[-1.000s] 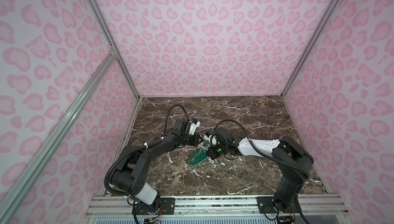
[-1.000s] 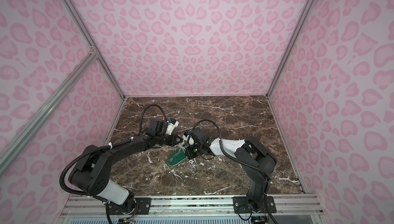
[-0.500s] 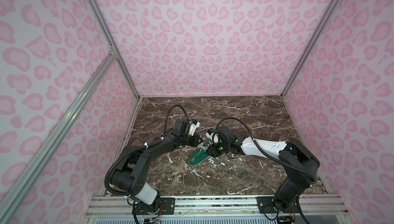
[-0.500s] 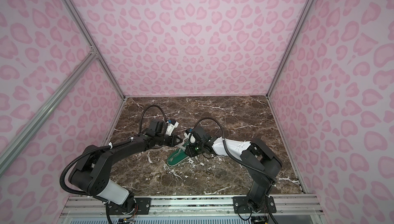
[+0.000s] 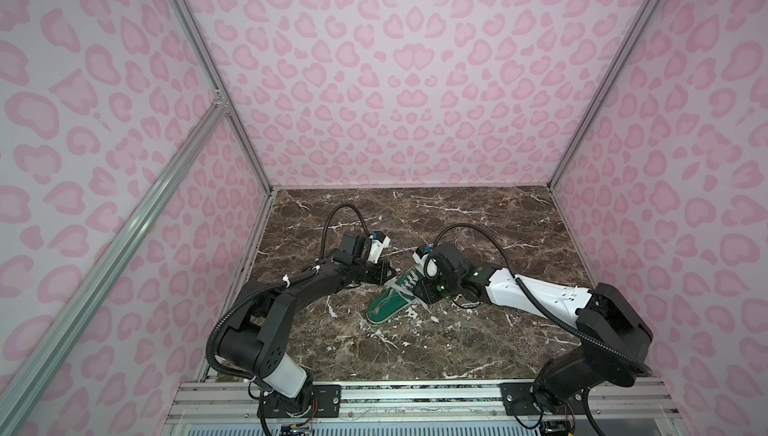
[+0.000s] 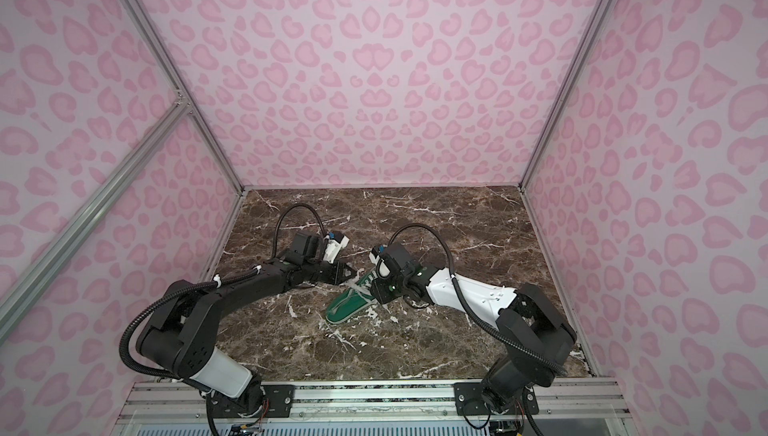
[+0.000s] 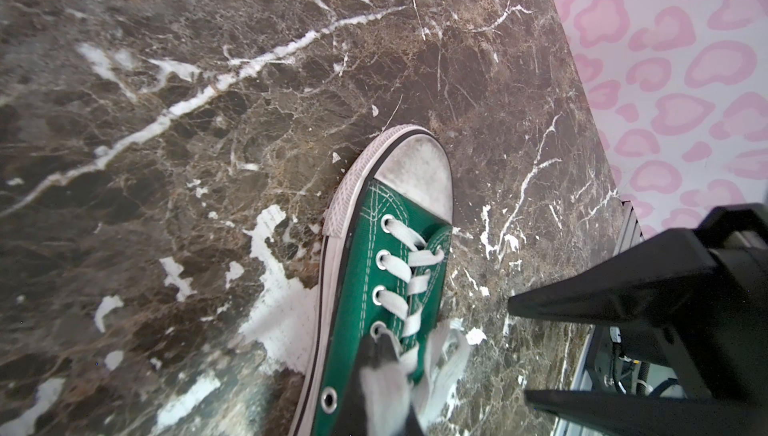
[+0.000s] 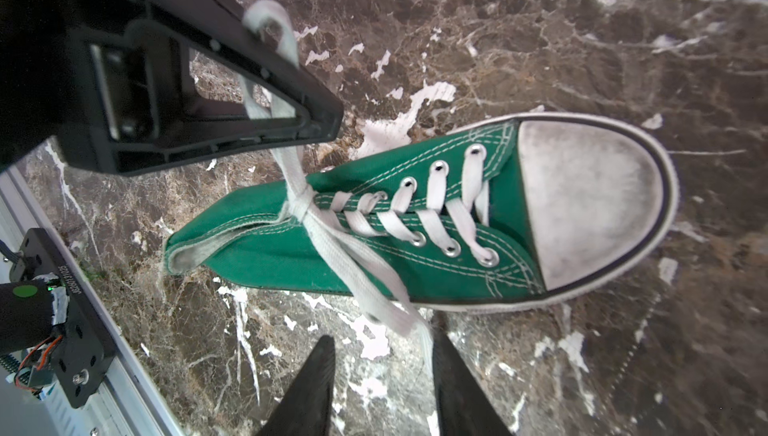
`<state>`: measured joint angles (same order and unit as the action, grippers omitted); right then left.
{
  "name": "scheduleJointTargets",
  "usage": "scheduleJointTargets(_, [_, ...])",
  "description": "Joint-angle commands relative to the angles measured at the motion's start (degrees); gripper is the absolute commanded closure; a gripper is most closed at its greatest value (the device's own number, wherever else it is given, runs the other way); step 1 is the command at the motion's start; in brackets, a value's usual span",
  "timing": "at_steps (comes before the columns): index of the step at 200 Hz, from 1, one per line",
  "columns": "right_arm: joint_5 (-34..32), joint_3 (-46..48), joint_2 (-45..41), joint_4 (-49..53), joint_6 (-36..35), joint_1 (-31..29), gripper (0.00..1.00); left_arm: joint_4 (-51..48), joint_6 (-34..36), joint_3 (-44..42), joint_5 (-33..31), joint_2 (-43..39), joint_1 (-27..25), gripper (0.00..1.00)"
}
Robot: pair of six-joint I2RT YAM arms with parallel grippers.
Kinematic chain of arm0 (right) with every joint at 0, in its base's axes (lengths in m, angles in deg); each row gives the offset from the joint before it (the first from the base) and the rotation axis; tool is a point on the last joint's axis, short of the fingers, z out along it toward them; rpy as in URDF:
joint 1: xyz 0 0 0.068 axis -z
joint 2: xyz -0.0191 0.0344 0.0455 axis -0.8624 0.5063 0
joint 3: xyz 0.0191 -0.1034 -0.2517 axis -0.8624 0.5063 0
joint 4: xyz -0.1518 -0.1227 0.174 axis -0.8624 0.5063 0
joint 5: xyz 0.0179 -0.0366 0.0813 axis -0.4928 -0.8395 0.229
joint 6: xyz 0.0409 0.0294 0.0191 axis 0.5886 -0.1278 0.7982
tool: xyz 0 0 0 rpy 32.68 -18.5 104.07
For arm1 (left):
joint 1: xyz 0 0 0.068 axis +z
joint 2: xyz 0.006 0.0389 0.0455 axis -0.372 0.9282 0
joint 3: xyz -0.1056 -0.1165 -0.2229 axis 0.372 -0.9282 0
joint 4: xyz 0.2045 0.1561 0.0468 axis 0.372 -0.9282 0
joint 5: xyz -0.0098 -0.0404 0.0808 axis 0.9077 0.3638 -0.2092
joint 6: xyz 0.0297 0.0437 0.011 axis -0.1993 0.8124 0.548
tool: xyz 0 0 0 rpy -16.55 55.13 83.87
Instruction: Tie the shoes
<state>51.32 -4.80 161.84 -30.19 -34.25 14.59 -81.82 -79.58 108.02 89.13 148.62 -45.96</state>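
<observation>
A green sneaker (image 5: 392, 303) (image 6: 351, 303) lies on the marble floor, its white toe cap (image 8: 582, 201) pointing toward the far side. Its white laces are knotted (image 8: 305, 205) over the tongue. My left gripper (image 5: 384, 274) (image 7: 380, 346) is shut on one lace strand (image 8: 286, 164), which runs taut from the knot up to its fingers (image 8: 232, 93). My right gripper (image 8: 382, 355) (image 5: 424, 292) stands open beside the shoe. The other lace strand (image 8: 374, 288) lies loose over the shoe's side, its end between the open right fingertips (image 8: 453, 371).
Brown marble floor (image 5: 457, 226) is boxed in by pink patterned walls. An aluminium rail (image 5: 415, 396) with both arm bases runs along the front edge. The right gripper's black fingers (image 7: 582, 305) show close to the shoe in the left wrist view.
My right gripper has opened and let go of its lace strand, drawing back a little to the right. The left gripper keeps its hold and has not moved.
</observation>
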Motion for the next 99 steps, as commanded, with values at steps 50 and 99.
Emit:
scheduleJointTargets(50, [8.3,-5.0,8.3,-2.2,-2.3,-3.9,0.67,-0.3,0.9,1.0,0.7,0.7,0.2,0.97])
scheduleJointTargets(99, [4.8,-6.3,10.9,-3.5,-2.4,-3.8,0.65,-0.1,0.9,0.7,1.0,0.8,0.2,0.97])
